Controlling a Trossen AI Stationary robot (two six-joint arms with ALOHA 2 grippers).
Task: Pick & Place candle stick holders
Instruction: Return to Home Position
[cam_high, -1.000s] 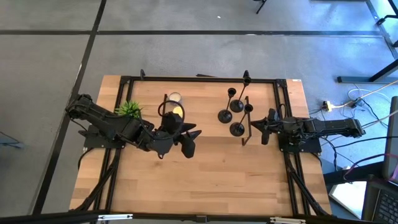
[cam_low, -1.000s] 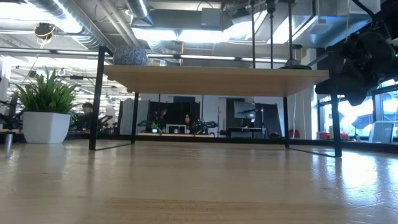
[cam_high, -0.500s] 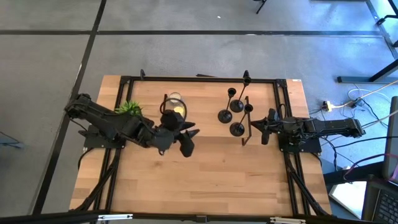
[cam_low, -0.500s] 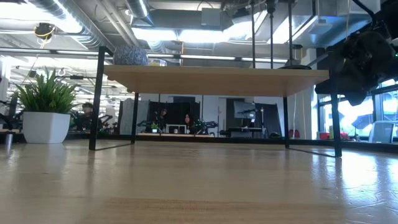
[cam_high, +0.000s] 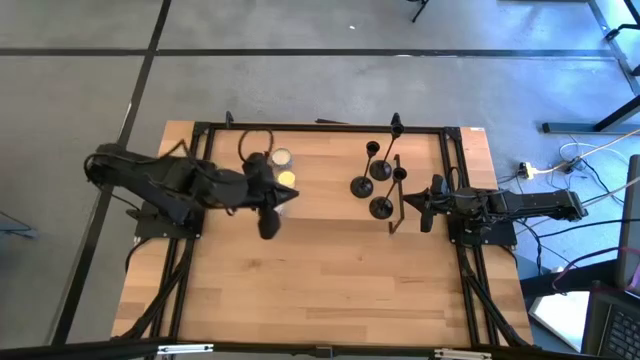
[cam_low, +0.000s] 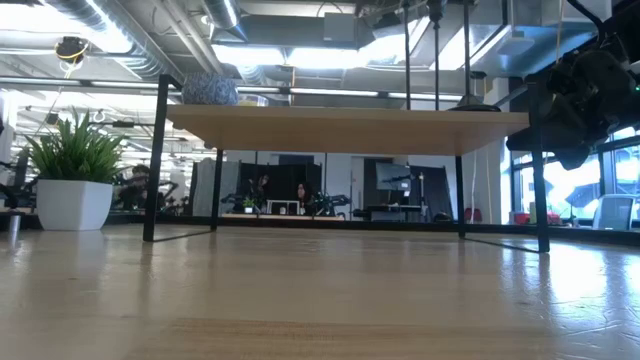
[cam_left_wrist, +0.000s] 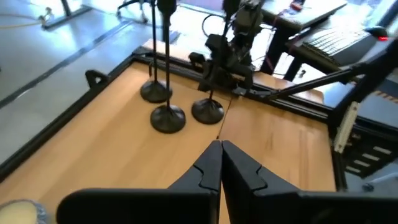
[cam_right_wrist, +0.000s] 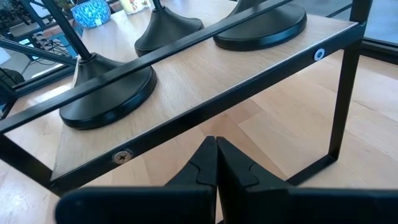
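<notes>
Three black candle stick holders stand by their round bases (cam_high: 361, 186) (cam_high: 381, 170) (cam_high: 381, 207) on the wooden shelf (cam_low: 340, 130), toward its right end; their bases also show in the left wrist view (cam_left_wrist: 168, 117). My left gripper (cam_high: 290, 198) hovers over the shelf's left part, shut and empty (cam_left_wrist: 221, 149), pointing toward the holders from well to their left. My right gripper (cam_high: 425, 205) waits shut at the shelf's right end, just outside its black frame (cam_right_wrist: 216, 146).
A white candle (cam_high: 281, 157) and a yellow candle (cam_high: 286, 178) sit beside my left gripper. A potted plant (cam_low: 75, 170) stands at the table's left, and a blue-grey candle jar stands on the shelf. The shelf's black legs (cam_low: 155, 160) (cam_low: 540, 190) rise from the table.
My left gripper has shut with nothing between its fingers. It has drawn back toward the table's left and far edges, risen a little and rolled about its own axis. The arm now covers the plant in the high view. The candle stick holders have not moved.
</notes>
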